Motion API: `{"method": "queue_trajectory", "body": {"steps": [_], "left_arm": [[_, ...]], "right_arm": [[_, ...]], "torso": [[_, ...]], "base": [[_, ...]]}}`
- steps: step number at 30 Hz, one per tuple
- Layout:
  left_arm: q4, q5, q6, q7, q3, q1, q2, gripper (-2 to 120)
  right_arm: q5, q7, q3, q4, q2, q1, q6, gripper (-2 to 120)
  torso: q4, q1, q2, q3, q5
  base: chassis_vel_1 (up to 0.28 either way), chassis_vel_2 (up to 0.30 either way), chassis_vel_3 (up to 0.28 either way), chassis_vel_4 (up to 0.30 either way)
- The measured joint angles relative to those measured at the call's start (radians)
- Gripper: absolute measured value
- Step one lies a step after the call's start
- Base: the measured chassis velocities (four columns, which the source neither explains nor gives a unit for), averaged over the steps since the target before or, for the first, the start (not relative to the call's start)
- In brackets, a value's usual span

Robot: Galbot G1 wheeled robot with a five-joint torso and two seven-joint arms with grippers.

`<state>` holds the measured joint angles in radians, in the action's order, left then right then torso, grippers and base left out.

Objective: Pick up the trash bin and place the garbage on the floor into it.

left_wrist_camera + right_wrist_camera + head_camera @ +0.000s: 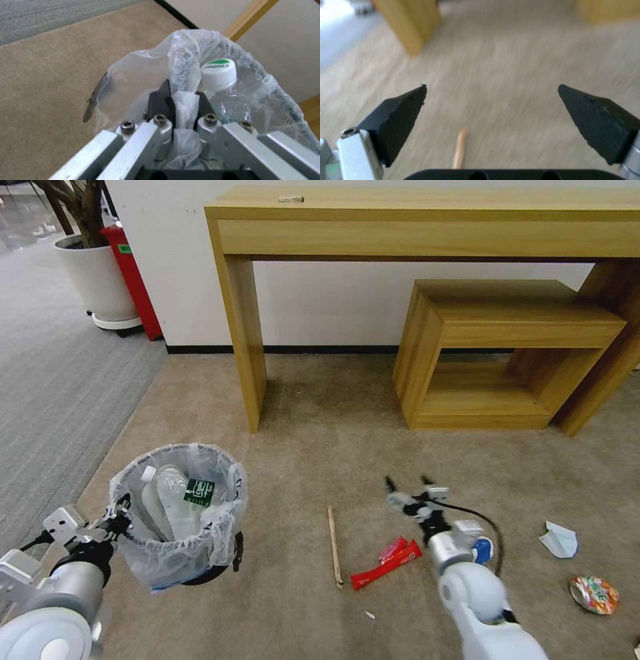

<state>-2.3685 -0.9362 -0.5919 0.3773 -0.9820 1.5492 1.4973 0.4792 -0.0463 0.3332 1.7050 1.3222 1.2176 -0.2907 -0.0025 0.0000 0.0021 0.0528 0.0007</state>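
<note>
Head view: the left gripper clamps the crinkled, translucent bag rim of the round black trash bin, held above the short-pile beige floor, with crushed clear bottles inside. Left wrist view: black fingers pinch the filmy plastic beside a ribbed white cap. Right wrist view: the right gripper is spread wide, the slim wooden stick between its wedge-shaped fingers.

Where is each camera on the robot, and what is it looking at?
Head view: on the head, looking down at the floor; both arms show.
Left wrist view: on the left wrist, behind the left gripper, shut on the trash bin.
Right wrist view: on the right wrist, behind the open right gripper, facing the wooden stick.
Shared: the head view also shows bin and stick.
</note>
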Motion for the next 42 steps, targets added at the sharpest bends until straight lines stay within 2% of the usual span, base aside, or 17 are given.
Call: {"method": "queue_trajectory", "body": {"steps": [1, 3, 8, 11, 19, 30, 32, 39, 42], "left_arm": [[0.002, 0.003, 0.0, 0.0, 0.0, -0.001, 0.001, 3], [0.005, 0.012, 0.0, 0.0, 0.005, -0.004, 0.004, 3], [0.007, 0.025, 0.0, 0.0, 0.012, -0.005, 0.01, 3], [0.008, 0.035, 0.0, 0.0, 0.014, -0.004, 0.015, 3], [0.011, 0.043, 0.001, -0.004, 0.015, -0.001, 0.021, 3], [0.016, 0.043, 0.007, -0.009, 0.012, 0.004, 0.016, 3], [0.016, 0.043, 0.008, -0.01, 0.01, 0.006, 0.015, 3], [0.008, 0.041, 0.008, -0.011, 0.007, 0.014, 0.007, 3], [0.006, 0.041, 0.008, -0.011, 0.006, 0.016, 0.005, 3]], "right_arm": [[0.029, -0.018, -0.034, -0.017, -0.003, -0.03, -0.084, 100], [0.05, -0.035, -0.091, -0.07, -0.004, -0.08, -0.177, 100], [0.069, -0.067, -0.146, -0.151, 0.009, -0.136, -0.27, 100], [0.095, -0.12, -0.191, -0.247, 0.036, -0.192, -0.336, 100], [0.112, -0.135, -0.222, -0.374, 0.091, -0.256, -0.359, 100], [0.079, -0.114, -0.211, -0.463, 0.128, -0.277, -0.336, 99], [0.074, -0.108, -0.209, -0.474, 0.132, -0.278, -0.33, 96], [0.027, -0.076, -0.211, -0.522, 0.156, -0.289, -0.297, 71], [0.008, -0.074, -0.211, -0.537, 0.167, -0.297, -0.293, 68]], "torso": [[0.0001, 0.0, 0.0, 0.0, -0.0002], [0.0001, 0.0, 0.0, 0.0, 0.0], [0.0, 0.0, 0.0, 0.0, 0.0], [0.0001, 0.0, 0.0, 0.0, -0.0001], [0.0, 0.0, 0.0, 0.0, -0.0001], [0.0, 0.0, 0.0, 0.0, -0.0001], [-0.0001, 0.0, 0.0, 0.0, 0.0], [0.0, 0.0, 0.0, 0.0, 0.0], [0.0, 0.0, 0.0, 0.0, 0.0]], "base": [[0.0, 0.0, 0.0, 0.0], [0.0, 0.0, 0.0, 0.0], [0.0, 0.0, 0.0, 0.0], [0.0, 0.0, 0.0, 0.0], [0.0, 0.0, 0.0, 0.0], [0.0, 0.0, 0.0, 0.0], [0.0, 0.0, 0.0, 0.0], [0.0, 0.0, 0.0, 0.0], [0.0, 0.0, 0.0, 0.0]]}}
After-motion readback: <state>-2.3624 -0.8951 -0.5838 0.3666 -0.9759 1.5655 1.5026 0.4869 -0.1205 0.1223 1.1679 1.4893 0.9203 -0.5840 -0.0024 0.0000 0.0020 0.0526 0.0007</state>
